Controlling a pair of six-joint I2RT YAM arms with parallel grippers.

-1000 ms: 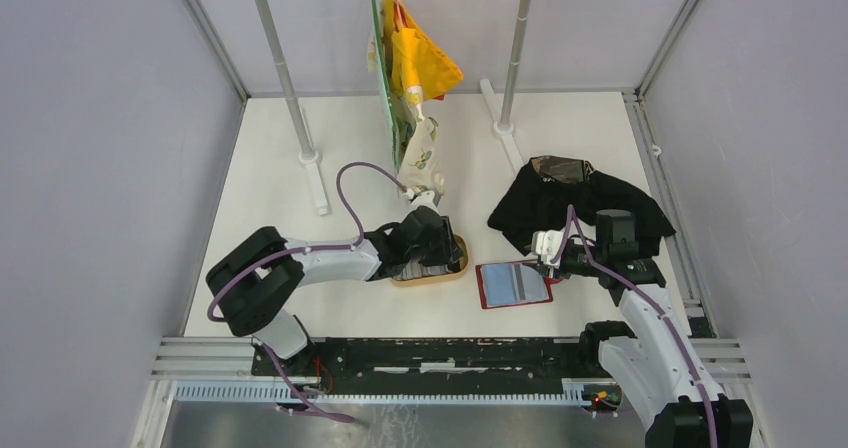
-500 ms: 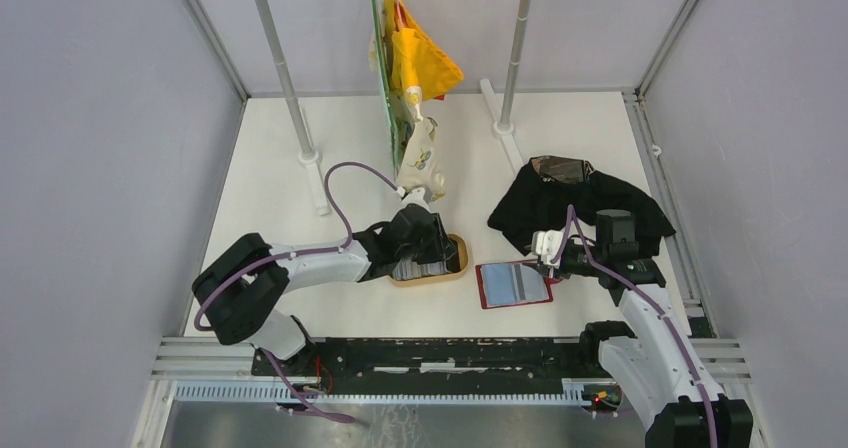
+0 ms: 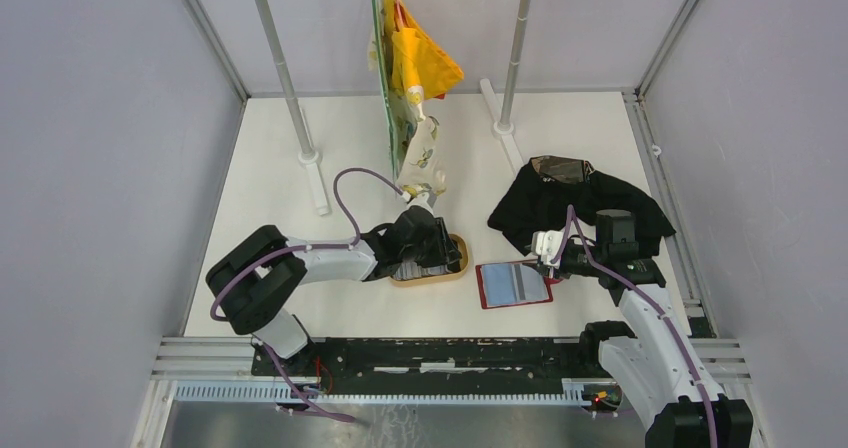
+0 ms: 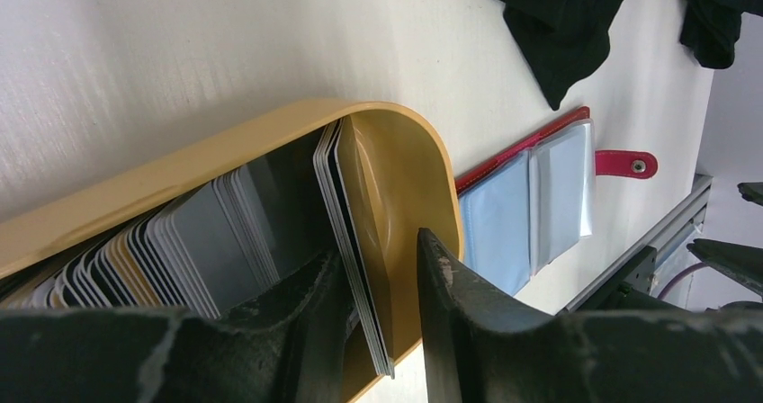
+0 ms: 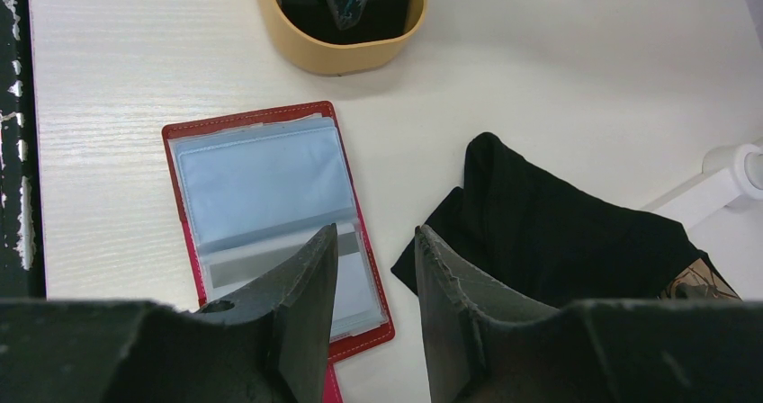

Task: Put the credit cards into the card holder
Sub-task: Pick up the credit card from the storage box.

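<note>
Left gripper (image 4: pixel 380 250), reaching into one end of the tan oval tray (image 4: pixel 270 133): jaws part-way apart, straddling a thin bunch of credit cards (image 4: pixel 346 214) that stand on edge against the tray's rounded end wall. One finger lies against the bunch. A strip of tray shows between the cards and the other finger, so no firm pinch is evident. The remaining cards (image 4: pixel 189 241) lean in a fanned row further back in the same tray.

The cards are judged light, stiff and glossy. They should slip against one another and against smooth pads, and several may lift together. The best hold is probably across the flat faces near a free edge, on one card only.

Just beside the tray, the card holder (image 5: pixel 261 178) lies open and flat on the table (image 5: pixel 135 61), clear pockets upward, snap tab (image 4: pixel 625 163) extended. It appears soft and liable to slide when pushed.

Right gripper (image 5: pixel 373 237): jaws spread, empty, poised over the holder's edge nearest the black cloth (image 5: pixel 558 232).
</note>
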